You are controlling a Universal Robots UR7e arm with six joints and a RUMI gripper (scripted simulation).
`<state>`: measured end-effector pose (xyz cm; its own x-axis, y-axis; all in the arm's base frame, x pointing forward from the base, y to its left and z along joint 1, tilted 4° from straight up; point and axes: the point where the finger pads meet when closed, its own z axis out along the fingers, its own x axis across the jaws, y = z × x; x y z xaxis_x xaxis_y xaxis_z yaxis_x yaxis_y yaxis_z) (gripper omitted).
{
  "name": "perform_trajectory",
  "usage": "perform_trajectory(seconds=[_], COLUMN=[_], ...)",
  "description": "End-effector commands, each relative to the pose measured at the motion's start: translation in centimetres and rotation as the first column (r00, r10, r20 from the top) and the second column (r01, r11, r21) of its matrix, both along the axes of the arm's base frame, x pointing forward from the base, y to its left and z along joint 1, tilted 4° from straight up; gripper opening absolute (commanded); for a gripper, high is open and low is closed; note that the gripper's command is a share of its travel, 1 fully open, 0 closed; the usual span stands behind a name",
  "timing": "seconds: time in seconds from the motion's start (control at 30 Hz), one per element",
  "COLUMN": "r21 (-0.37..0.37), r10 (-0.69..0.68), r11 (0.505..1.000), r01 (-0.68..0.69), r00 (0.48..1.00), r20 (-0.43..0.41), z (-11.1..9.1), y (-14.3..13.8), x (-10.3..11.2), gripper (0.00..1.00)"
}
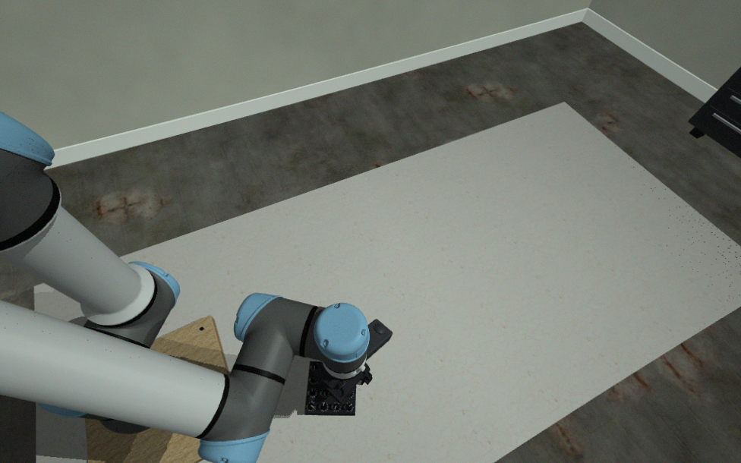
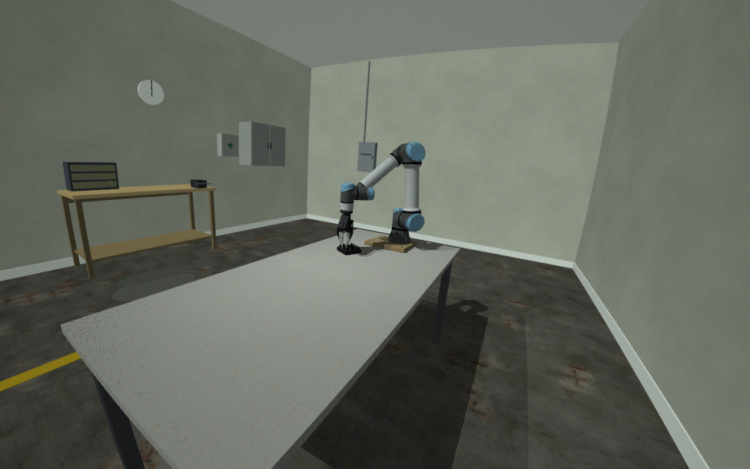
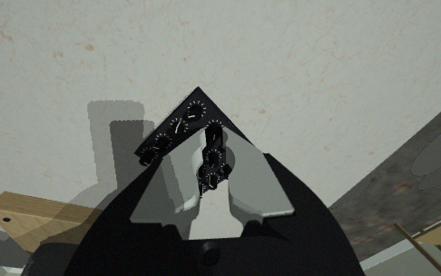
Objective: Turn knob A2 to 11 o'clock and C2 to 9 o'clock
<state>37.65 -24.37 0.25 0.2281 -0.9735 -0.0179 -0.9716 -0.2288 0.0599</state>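
The knob box (image 1: 330, 402) sits flat on the pale bench (image 1: 464, 262), at the end nearest the arm's wooden base plate (image 1: 197, 338) and just beside it. It is a small black square panel with rows of knobs, each ringed by white tick marks. From the top camera the wrist covers most of the box, leaving only the row along its near edge plain to read.

The end effector (image 3: 212, 174) points straight down over the box, its two grey fingers reaching to the panel. In the wrist view the box appears corner-on (like a dark diamond), and a line of knobs (image 3: 212, 156) runs through the narrow gap between the fingers. The jaws stand nearly shut and seem to pinch one of these knobs, though which knob it is cannot be made out from this angle.

A second row of knobs (image 3: 178, 127) shows along the left edge of the diamond, outside the fingers, with white pointers at varying angles. The exterior view shows the arm (image 2: 406, 182) bent over with the end effector down on the box at the far end of the bench
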Motion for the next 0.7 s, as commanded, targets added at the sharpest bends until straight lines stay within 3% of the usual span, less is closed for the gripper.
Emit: perform_trajectory(seconds=[0.0,0.4,0.67], r21=[0.002,0.012,0.020], r10=[0.047,0.200,0.346], r11=[0.999,0.980,0.938], r01=[-0.047,-0.200,-0.346], r00=[0.999,0.980,0.938], r20=[0.001,0.003,0.006], z=[0.04,0.04,0.04], y=[-0.01,0.06,0.12], x=[0.02,0.00,-0.04], gripper=[0.04,0.04,0.04])
